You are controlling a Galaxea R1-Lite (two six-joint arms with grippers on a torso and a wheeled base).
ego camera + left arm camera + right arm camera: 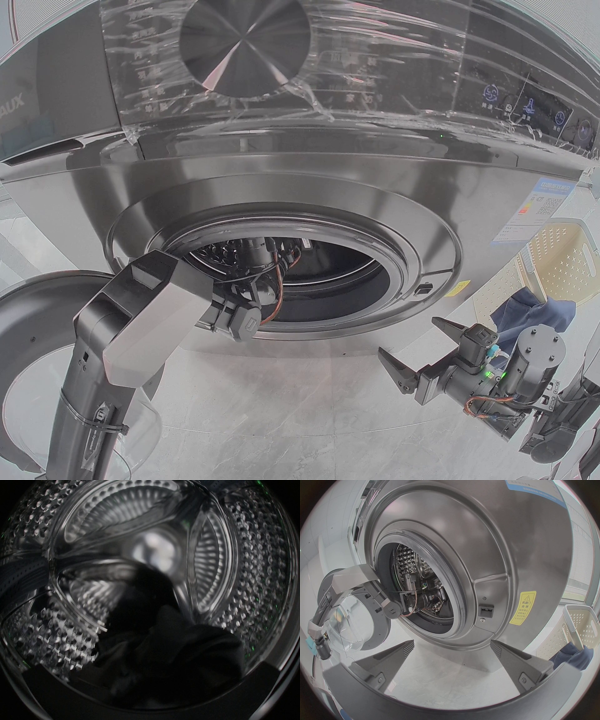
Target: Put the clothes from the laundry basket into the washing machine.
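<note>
Clothes (pixel 168 655) are lying in the drum (pixel 259 573); left tool: cannot tell. Right tool (pixel 409 337) is hanging wide, empty; probably should be pinching blue garment (pixel 531 312) mid-bunch, 4 o'clock.

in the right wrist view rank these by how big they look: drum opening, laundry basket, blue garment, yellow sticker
1. drum opening
2. laundry basket, partly cut off at the view's edge
3. blue garment and yellow sticker look about alike, so they are left unranked
</note>
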